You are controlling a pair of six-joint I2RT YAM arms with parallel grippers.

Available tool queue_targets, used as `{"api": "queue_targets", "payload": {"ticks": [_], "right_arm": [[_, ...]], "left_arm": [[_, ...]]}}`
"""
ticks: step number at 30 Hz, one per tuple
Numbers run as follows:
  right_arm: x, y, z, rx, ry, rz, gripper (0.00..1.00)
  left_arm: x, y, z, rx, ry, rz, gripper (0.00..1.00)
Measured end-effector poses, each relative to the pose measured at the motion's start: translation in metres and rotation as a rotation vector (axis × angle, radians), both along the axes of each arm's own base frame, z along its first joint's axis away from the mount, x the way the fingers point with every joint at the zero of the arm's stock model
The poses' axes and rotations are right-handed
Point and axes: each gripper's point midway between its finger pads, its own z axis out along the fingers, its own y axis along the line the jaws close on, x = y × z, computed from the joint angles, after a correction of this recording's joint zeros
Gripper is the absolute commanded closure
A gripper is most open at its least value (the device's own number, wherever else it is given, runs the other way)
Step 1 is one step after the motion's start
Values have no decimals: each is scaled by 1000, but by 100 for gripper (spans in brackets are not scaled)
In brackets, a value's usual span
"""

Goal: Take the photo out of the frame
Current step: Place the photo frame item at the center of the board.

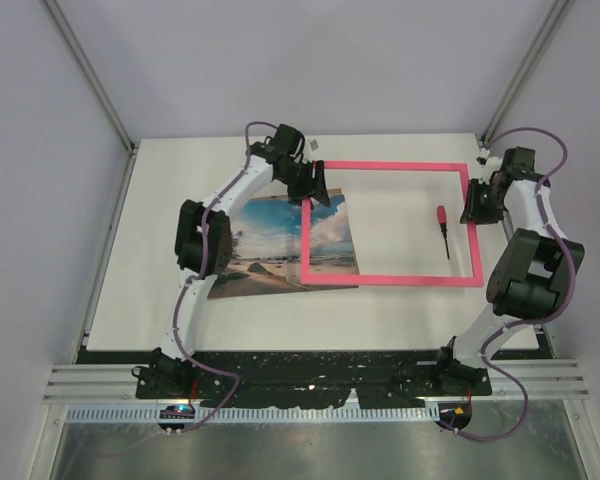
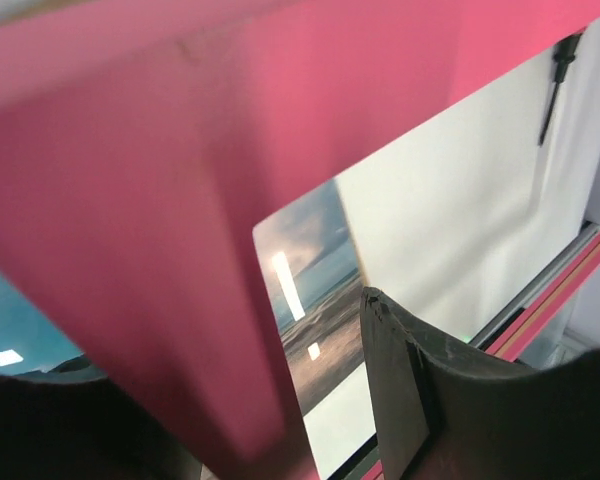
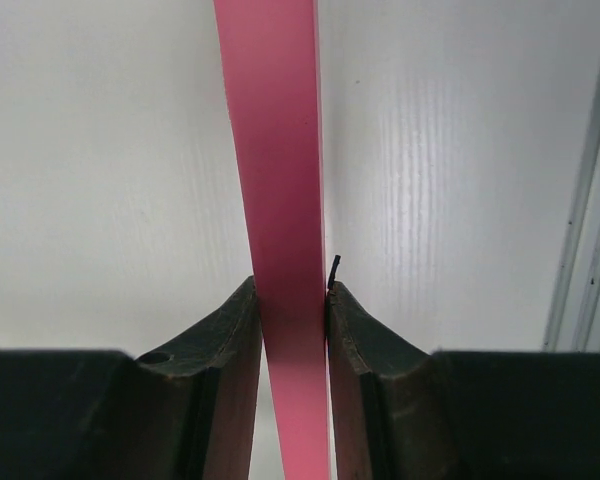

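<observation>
1. The right gripper (image 3: 293, 330) is squeezed tight on the right side of the pink frame (image 3: 275, 150).
2. The left gripper (image 1: 313, 188) sits at the frame's far left corner. The pink bar runs between its fingers (image 2: 402, 400), but I cannot tell if they pinch it.
3. The photo (image 1: 270, 245) lies flat on the table (image 1: 170, 200). Most of it sticks out to the left of the frame. Its right part is under the left bar and shows inside the hole.
4. A screwdriver (image 1: 444, 230) lies on the table inside the frame.
5. I think the job is nearly done, because the photo looks loose. The two only need pulling fully apart.
6. Both arms reach forward and bend in toward the frame, one on each side.
</observation>
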Motion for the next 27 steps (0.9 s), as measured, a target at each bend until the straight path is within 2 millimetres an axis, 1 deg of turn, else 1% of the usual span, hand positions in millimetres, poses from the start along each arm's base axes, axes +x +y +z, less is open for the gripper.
{"api": "queue_targets", "payload": {"ticks": [4,8,11,14,18,22,27], "right_arm": [[-8,-29,0,-29,-4,-17,92],[-15,-53,-2,-54,-1,-30,92],[-20,-68,-13,-52,21,-39,92],[-24,-76,-27,-17,45,-50,92],[-23,-88,-37,-10,60,-50,92],[-9,-99,-36,-28,43,-29,92],[9,-111,-34,-53,19,-2,92]], "left_arm": [[-7,-37,-11,-46,25,-26,37],[-22,-63,-18,-64,43,-64,33],[-32,-78,-20,-79,49,-94,31],[-44,-93,-21,-102,62,-125,30],[-50,-105,-19,-136,62,-152,27],[-52,-114,-17,-163,58,-161,25],[-56,-120,-25,-172,68,-179,22]]}}
